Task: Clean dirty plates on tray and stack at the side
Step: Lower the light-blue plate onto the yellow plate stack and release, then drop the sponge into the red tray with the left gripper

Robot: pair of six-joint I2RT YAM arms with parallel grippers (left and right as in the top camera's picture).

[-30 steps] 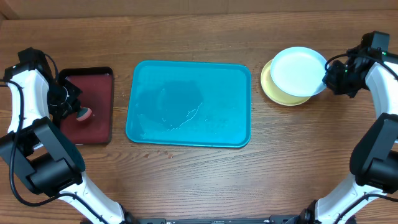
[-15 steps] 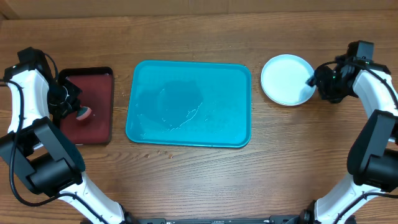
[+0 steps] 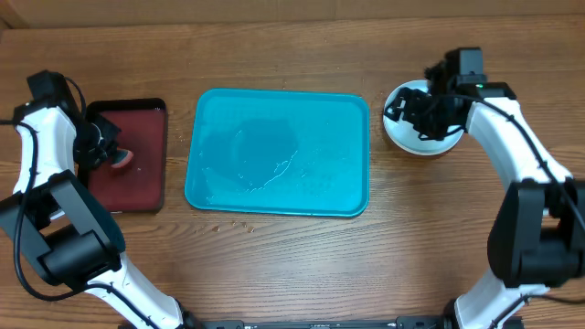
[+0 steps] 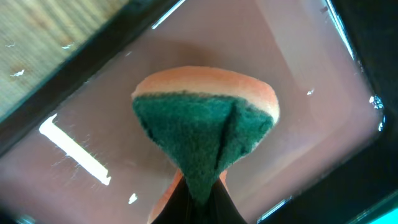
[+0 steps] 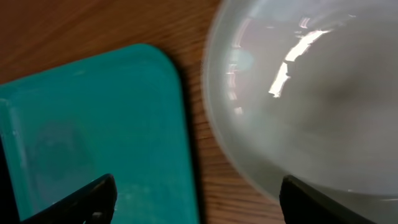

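The turquoise tray (image 3: 277,153) lies mid-table with only a wet film on it. To its right a white plate (image 3: 409,131) rests on a yellow-green one, partly under my right arm. My right gripper (image 3: 395,110) hovers open over the gap between the tray's far right corner (image 5: 93,124) and the plate (image 5: 311,106), with nothing between its fingers (image 5: 93,199). My left gripper (image 3: 105,157) is shut on a green and orange sponge (image 4: 205,130) held just over the dark red tray (image 4: 298,143).
The dark red tray with a black rim (image 3: 151,155) sits left of the turquoise one. Bare wooden table (image 3: 292,265) runs along the front, with a few small specks (image 3: 239,222) near the tray's front edge.
The right gripper set the white plate down onto the yellow-green one, opened, and swung left over the plate towards the tray's corner. The left arm stayed put.
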